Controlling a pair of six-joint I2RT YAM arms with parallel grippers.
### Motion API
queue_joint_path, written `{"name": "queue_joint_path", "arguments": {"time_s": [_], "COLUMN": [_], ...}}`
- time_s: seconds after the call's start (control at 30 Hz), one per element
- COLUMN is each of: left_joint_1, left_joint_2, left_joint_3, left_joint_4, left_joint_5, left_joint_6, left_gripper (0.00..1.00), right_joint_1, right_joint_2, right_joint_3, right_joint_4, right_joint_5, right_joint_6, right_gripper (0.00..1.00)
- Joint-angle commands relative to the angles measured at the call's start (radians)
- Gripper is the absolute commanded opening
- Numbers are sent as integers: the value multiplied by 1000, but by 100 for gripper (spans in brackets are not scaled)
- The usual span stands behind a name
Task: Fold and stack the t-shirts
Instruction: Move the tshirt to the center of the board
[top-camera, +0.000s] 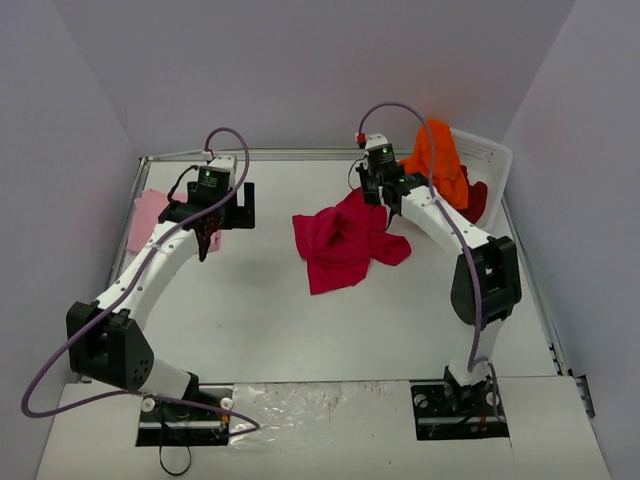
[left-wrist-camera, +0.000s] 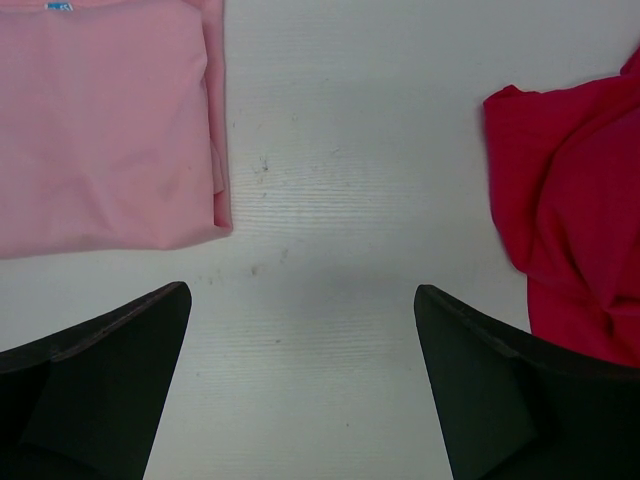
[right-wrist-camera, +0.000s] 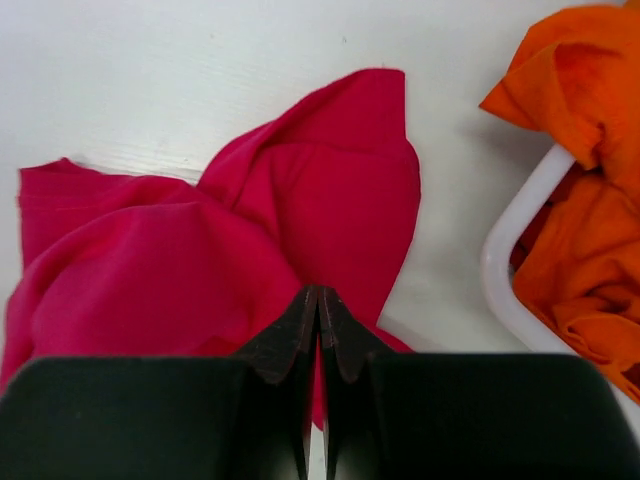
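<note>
Crimson t-shirt (top-camera: 345, 245) lies crumpled left of the basket (top-camera: 497, 157); orange t-shirt (top-camera: 437, 160) drapes its rim; dark red t-shirt (top-camera: 477, 203) inside; pink t-shirt (top-camera: 148, 215), folded, far left.

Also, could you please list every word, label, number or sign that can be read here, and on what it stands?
None can be read.
On the pink shirt, a small blue label at the top edge of the left wrist view: cut off, too small to read.
The crimson shirt, the orange shirt, the white basket: no print visible.
</note>
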Motion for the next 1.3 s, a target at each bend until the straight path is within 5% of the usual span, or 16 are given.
{"name": "queue_joint_path", "arguments": {"time_s": [0.0, 0.53, 1.27], "left_joint_1": [-11, -14, -25], "left_joint_2": [-18, -20, -11], "left_joint_3": [35, 35, 36], "left_joint_4": [-9, -10, -12], "left_joint_5": [-18, -27, -33], "left_joint_6": [12, 12, 17], "left_gripper": [94, 94, 94], "right_joint_1": [-5, -73, -154], "right_joint_2": [55, 204, 207], "right_joint_3": [62, 113, 44], "right_joint_4": [0, -8, -9], "right_joint_5": [33, 116, 275], "right_joint_6": [33, 74, 146], "right_gripper": [0, 0, 0]}}
